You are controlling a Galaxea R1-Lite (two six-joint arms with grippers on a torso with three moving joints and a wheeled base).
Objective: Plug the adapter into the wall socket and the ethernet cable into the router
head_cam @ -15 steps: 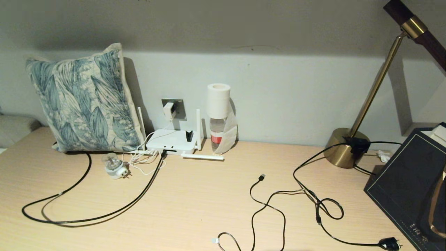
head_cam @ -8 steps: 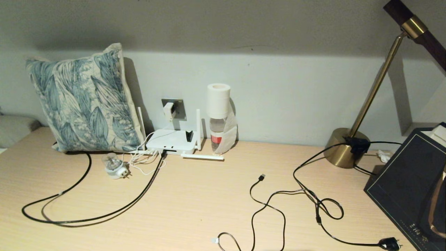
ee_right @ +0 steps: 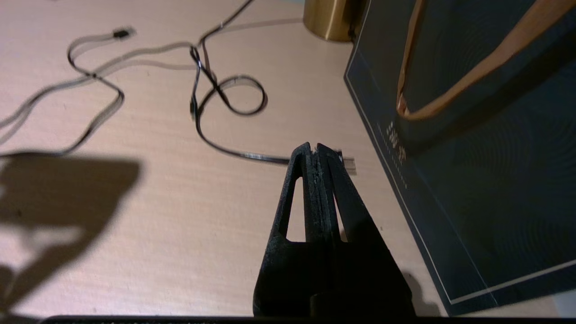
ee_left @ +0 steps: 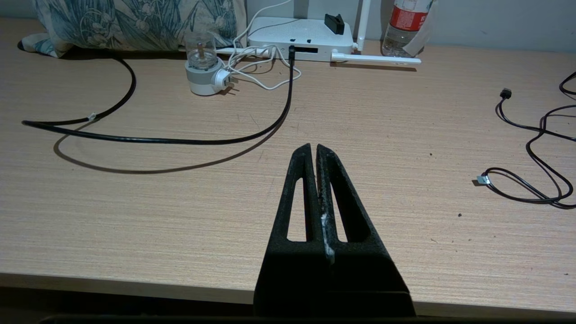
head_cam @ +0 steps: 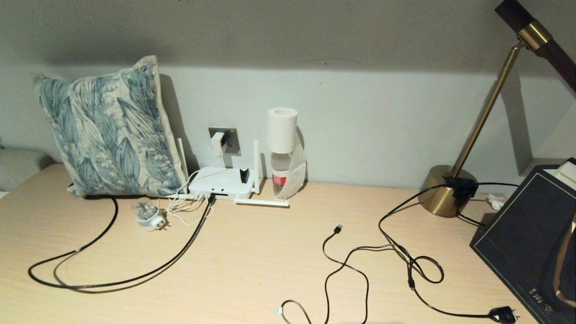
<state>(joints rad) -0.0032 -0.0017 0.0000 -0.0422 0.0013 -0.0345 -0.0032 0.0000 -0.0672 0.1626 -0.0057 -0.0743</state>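
From my head I look down on a wooden worktop [head_cam: 252, 270] against a grey wall. Far left, the adapter [head_cam: 218, 141] sits plugged into the socket [head_cam: 229, 139], its white cord dropping to the router [head_cam: 221, 182] just below it. The ethernet cable [head_cam: 135, 274] loops over the near left of the worktop and ends at the router's near edge; whether it is fully seated I cannot tell. A pillow [head_cam: 108, 130] leans on the wall left of the router, a round travel plug [head_cam: 149, 217] lies beside the white cord, and a bottle [head_cam: 283, 166] with a paper roll on top stands right of the router. On the right are a brass lamp [head_cam: 445, 195], a thin USB cable [head_cam: 346, 261], a pronged cord [head_cam: 501, 313] and a dark bag [head_cam: 526, 238].

From my left wrist, my left jaws [ee_left: 313, 147] are clenched on nothing, above the near middle of the worktop, well short of the router [ee_left: 310, 38] and ethernet cable [ee_left: 180, 140].

From my right wrist, my right jaws [ee_right: 313, 146] are likewise clenched and empty, above the near right of the worktop beside the bag [ee_right: 472, 148], over the pronged cord [ee_right: 252, 155].
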